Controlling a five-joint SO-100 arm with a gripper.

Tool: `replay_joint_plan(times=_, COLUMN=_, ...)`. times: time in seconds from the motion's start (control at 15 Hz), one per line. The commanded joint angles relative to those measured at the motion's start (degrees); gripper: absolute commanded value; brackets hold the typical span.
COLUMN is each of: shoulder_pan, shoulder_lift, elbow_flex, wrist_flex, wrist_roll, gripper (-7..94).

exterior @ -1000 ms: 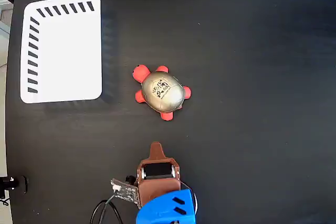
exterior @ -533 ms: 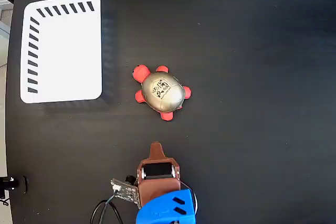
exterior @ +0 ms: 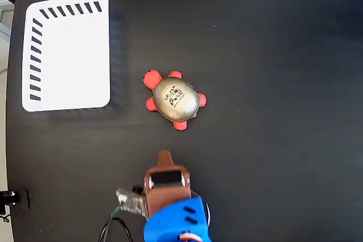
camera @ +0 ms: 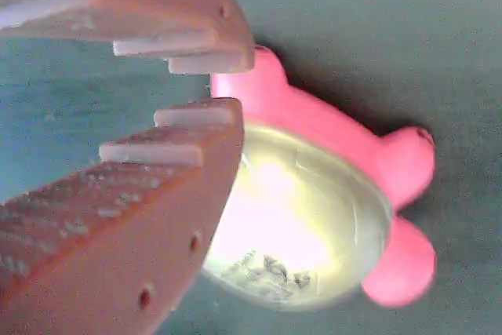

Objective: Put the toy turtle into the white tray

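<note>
The toy turtle (exterior: 175, 99) lies on the black table, near the middle of the fixed view, its gold-grey shell up and its red head pointing up-left. The wrist view shows the toy turtle (camera: 314, 202) close up, shiny shell and pink-red feet just past the fingertips. My gripper (exterior: 164, 156) sits below the turtle and apart from it. The brown jaws of the gripper (camera: 239, 85) stand almost together, with only a thin gap at the tips and nothing between them. The white tray (exterior: 68, 52), with black slanted slots along its top and left edges, lies at the upper left.
A small circuit board and black cables (exterior: 127, 202) hang at the arm's left side, by the blue arm segment (exterior: 176, 222). The table's left edge (exterior: 11, 111) runs just beside the tray. A small black fitting (exterior: 11, 198) sits at the lower left.
The arm has shifted a little to the left and up toward the turtle, and turned slightly. Turtle and tray have not moved.
</note>
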Motion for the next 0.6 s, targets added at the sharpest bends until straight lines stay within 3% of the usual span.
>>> replay_joint_plan(times=0.0, shoulder_pan=0.0, shoulder_lift=-11.6, elbow_flex=-8.4, wrist_flex=-4.7, wrist_roll=4.5, gripper=0)
replay_joint_plan(times=0.2, shoulder_pan=0.4, shoulder_lift=-32.5, elbow_flex=-24.6, wrist_flex=-4.2, wrist_roll=13.1, gripper=0)
replay_joint_plan(times=0.53, shoulder_pan=3.5, shoulder_lift=-57.8, elbow_flex=-49.2, wrist_flex=5.4, wrist_roll=28.9, gripper=1)
